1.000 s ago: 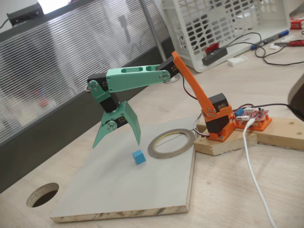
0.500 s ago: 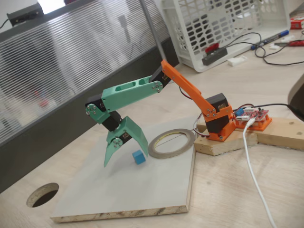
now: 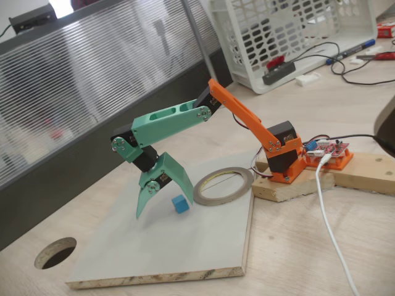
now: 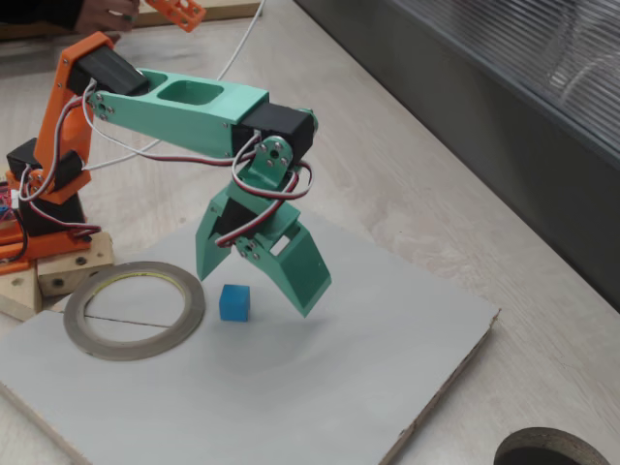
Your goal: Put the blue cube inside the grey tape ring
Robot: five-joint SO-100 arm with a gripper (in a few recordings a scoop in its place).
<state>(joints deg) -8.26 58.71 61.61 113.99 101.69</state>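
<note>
Pale board [image 3: 203,246] on wooden table [image 3: 308,259], bearing blue cube [image 3: 179,204] beside grey tape ring [image 3: 223,186].

2 raised fixed views, seemingly opposite sides, share board [image 3: 185,246].

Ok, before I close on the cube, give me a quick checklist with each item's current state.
1. Green two-finger gripper open: ok, jaws spread wide.
2. Small sky-blue cube free on the pale board: ok, nothing touches it.
3. Cube between the jaws: not ok; in both fixed views it shows between the fingertips, but they are still above it.
4. Gripper low enough: not ok; the tips are still above the cube.
5. Flat grey tape ring unobstructed: ok, its middle is bare.
6. Cube outside the ring: ok, placement is not yet done.
</note>
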